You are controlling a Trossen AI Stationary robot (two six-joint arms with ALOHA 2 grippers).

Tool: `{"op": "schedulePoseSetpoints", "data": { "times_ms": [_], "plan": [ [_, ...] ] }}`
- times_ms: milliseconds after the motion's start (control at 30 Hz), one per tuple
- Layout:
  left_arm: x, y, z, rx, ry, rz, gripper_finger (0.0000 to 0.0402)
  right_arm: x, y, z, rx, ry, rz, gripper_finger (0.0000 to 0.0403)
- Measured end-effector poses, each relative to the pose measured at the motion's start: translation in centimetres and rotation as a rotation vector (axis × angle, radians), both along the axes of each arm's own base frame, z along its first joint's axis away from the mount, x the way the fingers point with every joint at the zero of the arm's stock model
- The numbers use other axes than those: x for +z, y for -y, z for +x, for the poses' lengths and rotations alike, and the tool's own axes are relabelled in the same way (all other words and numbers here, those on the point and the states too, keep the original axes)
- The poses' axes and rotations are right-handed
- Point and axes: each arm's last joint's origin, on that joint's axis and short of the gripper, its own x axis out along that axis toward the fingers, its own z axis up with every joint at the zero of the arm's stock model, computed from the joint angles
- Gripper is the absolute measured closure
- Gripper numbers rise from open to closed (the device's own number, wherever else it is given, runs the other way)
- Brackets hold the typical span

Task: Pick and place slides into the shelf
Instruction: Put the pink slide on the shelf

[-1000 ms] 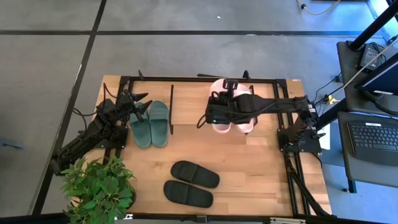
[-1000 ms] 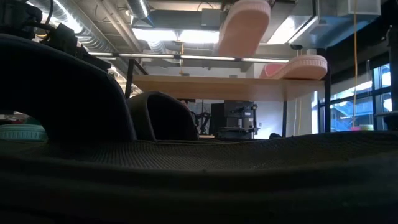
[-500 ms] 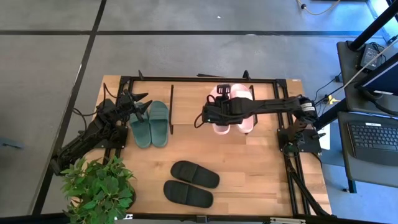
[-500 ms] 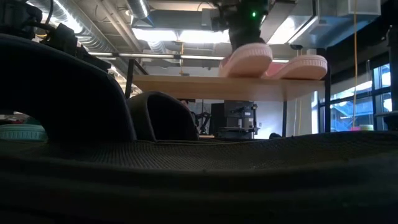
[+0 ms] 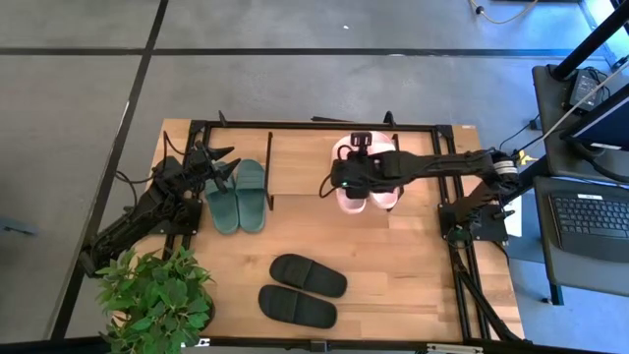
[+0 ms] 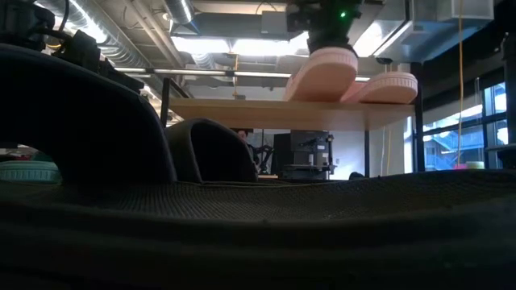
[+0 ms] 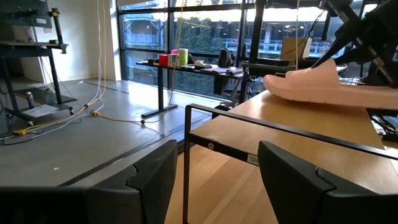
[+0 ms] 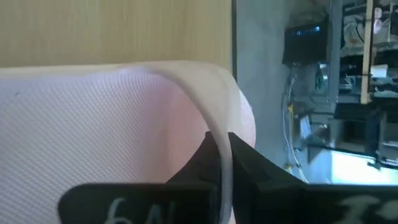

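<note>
Right gripper [image 5: 346, 182] pinches pink slide's [image 5: 350, 198] strap to seat it in shelf [image 5: 271, 167]; left gripper [image 5: 218, 169] waits wide beside green pair [image 5: 239, 196].

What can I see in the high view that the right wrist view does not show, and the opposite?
Only the high view shows the green slides left of the shelf, the black slides on the table's front part, the plant, and the open left gripper beside the green pair.

Only the right wrist view shows the right gripper's fingers pinched shut on the strap edge of a pink slide.

Both show that pink slide held by the right gripper above the wooden table.
</note>
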Motion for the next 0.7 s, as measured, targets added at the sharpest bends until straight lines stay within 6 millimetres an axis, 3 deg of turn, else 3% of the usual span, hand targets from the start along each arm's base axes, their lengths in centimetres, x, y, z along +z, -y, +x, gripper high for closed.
{"op": "schedulePoseSetpoints", "data": {
  "times_ms": [200, 367, 700],
  "plan": [
    [0.0, 0.0, 0.0, 0.000, 0.000, 0.000, 0.0185, -0.3, -0.1, -1.3, 0.064, 0.110, -0.018, 0.0391],
    [0.0, 0.0, 0.0, 0.000, 0.001, 0.000, 0.0185, -1.3, 0.6, -1.8, 0.047, 0.095, -0.022, 0.0391],
    [0.0, 0.0, 0.0, 0.000, 0.000, 0.000, 0.0185, -0.5, 0.9, -1.9, 0.013, 0.093, -0.068, 0.0391]
  ]
}}
